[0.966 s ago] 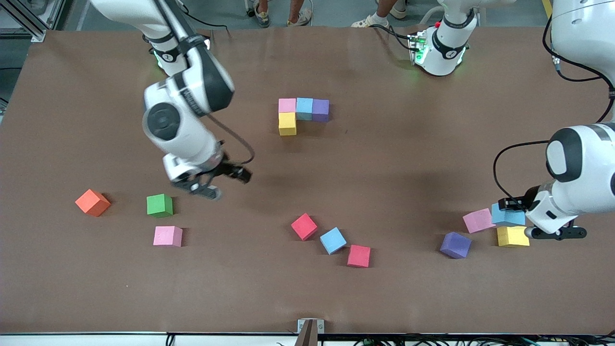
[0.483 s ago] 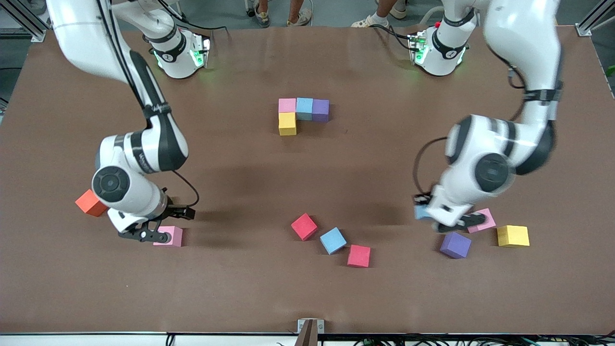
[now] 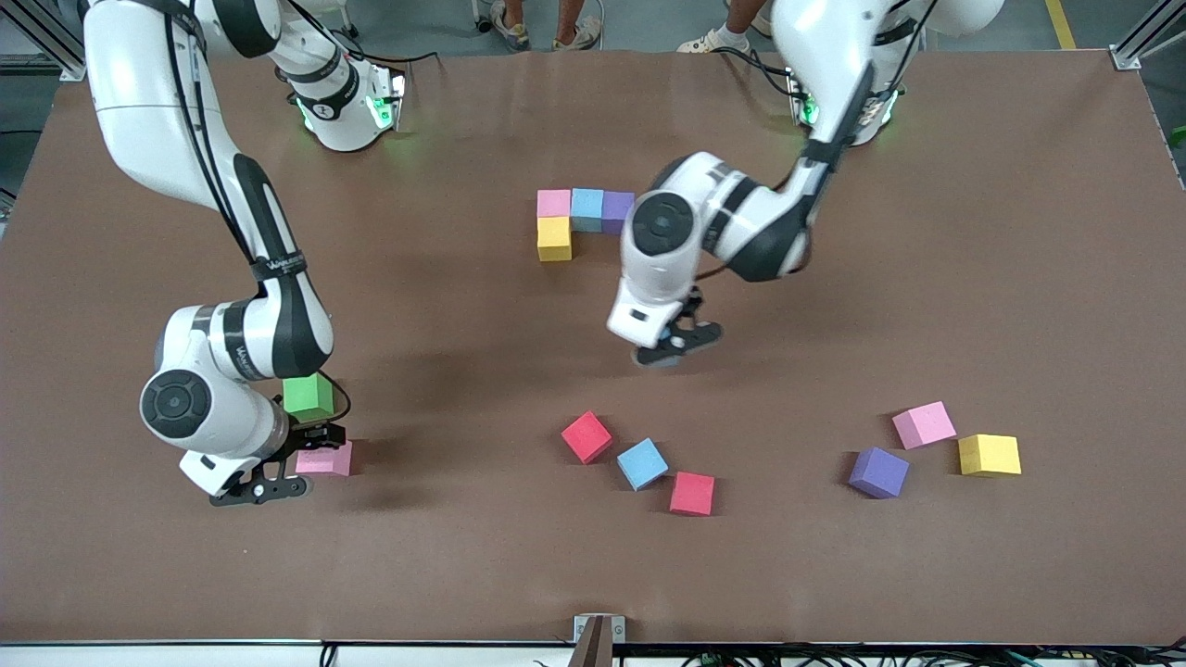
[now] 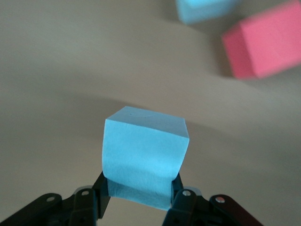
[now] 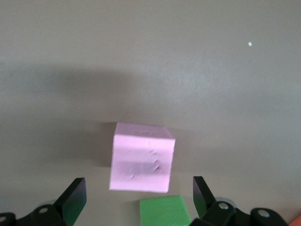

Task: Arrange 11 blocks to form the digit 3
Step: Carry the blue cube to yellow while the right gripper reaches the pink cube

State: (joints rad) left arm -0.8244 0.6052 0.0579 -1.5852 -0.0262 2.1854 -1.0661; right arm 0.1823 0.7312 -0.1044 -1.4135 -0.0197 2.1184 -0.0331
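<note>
The left gripper [image 3: 675, 345] is clamped on a light blue cube [image 4: 143, 153] and hangs over bare table [image 3: 834, 278] between the started figure and the loose cubes nearer the camera. So far the figure [image 3: 584, 220] is a row of pink, blue and purple cubes touching side by side, with a yellow cube [image 3: 554, 238] under the pink one. The blue cube probably belongs just below the yellow one, to begin the middle bar. To place it well, keep it level and square to the yellow cube's faces, lower it straight down until it sits flush against that cube, and only then release, so the soft foam does not nudge the row. The cube looks matte and slightly dented where the fingers squeeze it. The right gripper [image 5: 136, 200] has its fingers spread wide, hovering well above a pink cube [image 5: 142, 157] at the right arm's end of the table, with a green cube [image 3: 308, 395] just beside it. It should close centred on flat faces.
</note>
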